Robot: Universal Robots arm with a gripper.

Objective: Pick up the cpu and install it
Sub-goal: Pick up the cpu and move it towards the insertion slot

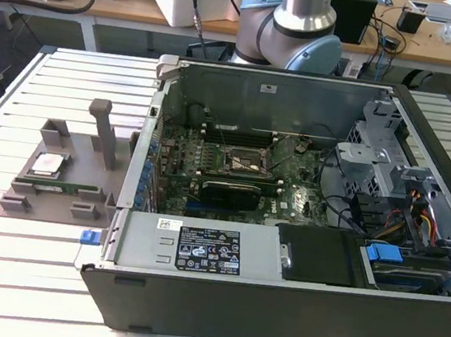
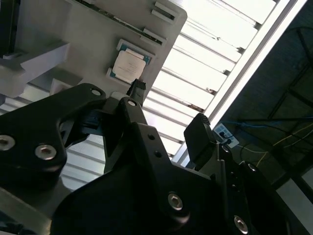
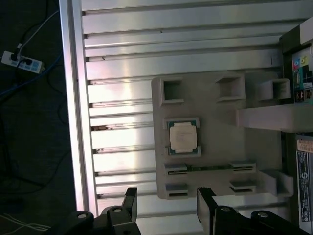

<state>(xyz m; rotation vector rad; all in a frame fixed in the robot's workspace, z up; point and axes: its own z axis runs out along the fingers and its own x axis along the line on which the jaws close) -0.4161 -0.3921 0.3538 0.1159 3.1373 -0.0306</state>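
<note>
The cpu is a small square chip with a shiny metal top. It lies flat in a recess of the grey holder on the slatted table, at the exterior view's left of the open computer case. Both wrist views look down on the cpu from well above. My gripper hangs open over the holder's edge, apart from the chip, with nothing between its black fingers. The motherboard's bare socket sits in the middle of the case.
A green memory stick lies in a slot of the holder beside the cpu. A tall grey post rises from the holder. The robot arm's base stands behind the case. The table's edge rail borders dark floor with cables.
</note>
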